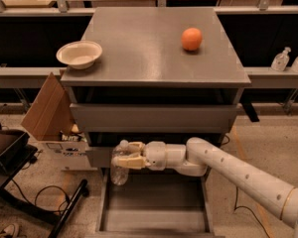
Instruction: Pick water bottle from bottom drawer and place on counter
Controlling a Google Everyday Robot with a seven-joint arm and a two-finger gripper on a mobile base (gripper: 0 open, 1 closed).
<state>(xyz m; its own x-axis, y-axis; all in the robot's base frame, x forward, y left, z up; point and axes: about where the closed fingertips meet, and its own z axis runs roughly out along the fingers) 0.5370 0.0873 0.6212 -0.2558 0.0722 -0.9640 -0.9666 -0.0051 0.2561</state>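
Observation:
The water bottle [119, 168] is clear with a white cap and hangs upright over the back left corner of the open bottom drawer [154, 209]. My gripper [121, 155] reaches in from the right on a white arm and is shut on the bottle's upper part. The bottle's base sits just above the drawer's left rim. The grey counter [139, 48] is the cabinet's top, well above the gripper. The two upper drawers look almost closed.
An orange [191, 38] sits on the counter at the back right and a white bowl [79, 54] at its left edge. A cardboard box [49, 110] leans left of the cabinet. Pump bottles [281, 59] stand on the right bench. A black stand [10, 157] is at lower left.

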